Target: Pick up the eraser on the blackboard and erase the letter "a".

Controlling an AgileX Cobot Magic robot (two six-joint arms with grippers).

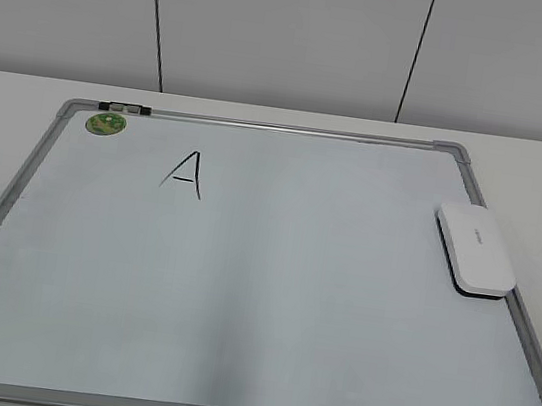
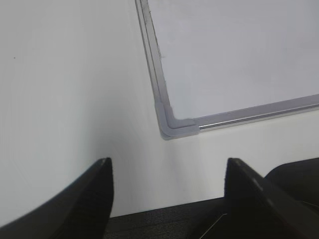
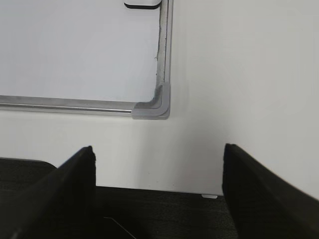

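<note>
Board [image 1: 267, 303] surface lies bare around the letter "A", the eraser [image 1: 475, 250] at its right edge and a marker [image 1: 124, 107] and sticker [image 1: 106, 123] at the far-left corner.

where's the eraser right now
In the exterior view the eraser lies on the blackboard's right edge, over the frame, far right of the letter "A".

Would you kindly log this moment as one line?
eraser: untouched, board's right edge | A: unerased | left tool: open | right tool: open

Marker [image 1: 124, 107], uppercase "A" [image 1: 186, 173], table [image 1: 538, 170].
</note>
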